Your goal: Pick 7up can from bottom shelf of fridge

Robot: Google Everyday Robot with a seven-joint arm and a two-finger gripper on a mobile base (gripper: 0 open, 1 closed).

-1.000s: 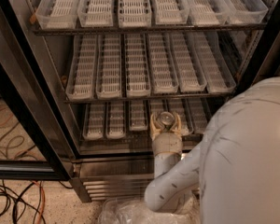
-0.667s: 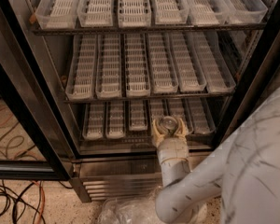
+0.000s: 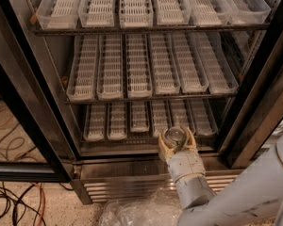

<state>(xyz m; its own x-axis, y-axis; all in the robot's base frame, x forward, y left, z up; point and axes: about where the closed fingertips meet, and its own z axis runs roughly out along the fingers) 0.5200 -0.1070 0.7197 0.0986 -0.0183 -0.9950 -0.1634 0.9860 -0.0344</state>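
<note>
The fridge (image 3: 47, 102) stands open with three racks of pale slotted trays. The bottom shelf (image 3: 118, 121) is the lowest row of lane trays on a steel ledge. My gripper (image 3: 176, 142) is at the front edge of that shelf, right of centre, at the end of my pale arm reaching up from the lower right. It is shut on the 7up can (image 3: 174, 135); the can's shiny silver top shows between the tan fingers (image 3: 163, 150), and its body is hidden. The can sits just in front of the tray fronts, over the ledge.
The black-framed glass door (image 3: 23, 126) stands open at the left and another black frame (image 3: 259, 117) at the right. The steel base grille (image 3: 127, 187) is below the ledge. Cables (image 3: 9, 201) lie on the floor at left. Crumpled clear plastic (image 3: 137, 213) lies below.
The gripper, with the can in it, has drawn back out of the bottom shelf, towards the camera and slightly right. My arm has moved to the right.
</note>
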